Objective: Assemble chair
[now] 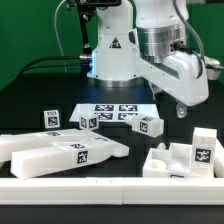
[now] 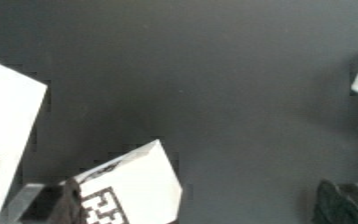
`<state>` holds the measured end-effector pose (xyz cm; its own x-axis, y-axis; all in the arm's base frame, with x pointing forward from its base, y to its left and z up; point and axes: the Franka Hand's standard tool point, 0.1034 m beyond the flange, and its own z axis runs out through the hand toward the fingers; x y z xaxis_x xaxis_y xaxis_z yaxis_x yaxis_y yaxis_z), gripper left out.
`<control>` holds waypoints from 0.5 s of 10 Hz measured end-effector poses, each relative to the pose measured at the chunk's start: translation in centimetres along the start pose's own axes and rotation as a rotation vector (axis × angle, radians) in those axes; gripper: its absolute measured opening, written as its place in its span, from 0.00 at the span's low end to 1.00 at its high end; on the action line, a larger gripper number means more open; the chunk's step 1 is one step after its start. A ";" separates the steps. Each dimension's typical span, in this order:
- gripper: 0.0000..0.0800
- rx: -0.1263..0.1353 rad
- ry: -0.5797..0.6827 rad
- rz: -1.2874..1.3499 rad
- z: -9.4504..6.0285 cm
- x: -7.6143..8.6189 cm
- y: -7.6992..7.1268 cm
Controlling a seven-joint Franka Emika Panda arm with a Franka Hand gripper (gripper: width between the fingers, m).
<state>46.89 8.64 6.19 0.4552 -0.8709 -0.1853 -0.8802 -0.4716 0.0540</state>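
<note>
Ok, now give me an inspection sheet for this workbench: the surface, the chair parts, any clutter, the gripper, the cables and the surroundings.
Surface: black table with the marker board lying flat at its middle.
Job's things: long legs lie at the front on the exterior view's left. The slotted panel is at the front on its right. Small blocks sit loose beside the marker board.
Clutter: nothing seen.
Gripper: the gripper is open and empty, raised above the table.
Cables: black cables loop behind the arm, away from the parts.
Surroundings: green backdrop; white rail along the front edge.
</note>
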 end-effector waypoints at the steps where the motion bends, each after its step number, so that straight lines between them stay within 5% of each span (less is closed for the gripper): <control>1: 0.81 -0.017 0.020 -0.213 -0.2 0.0 -0.3; 2: 0.81 -0.039 0.031 -0.317 -0.1 -0.1 -0.2; 3: 0.81 -0.020 0.059 -0.331 -0.1 0.3 -0.1; 5: 0.81 -0.025 0.058 -0.449 -0.1 0.4 0.0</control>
<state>47.10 8.26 6.20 0.7985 -0.5854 -0.1402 -0.5907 -0.8069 0.0048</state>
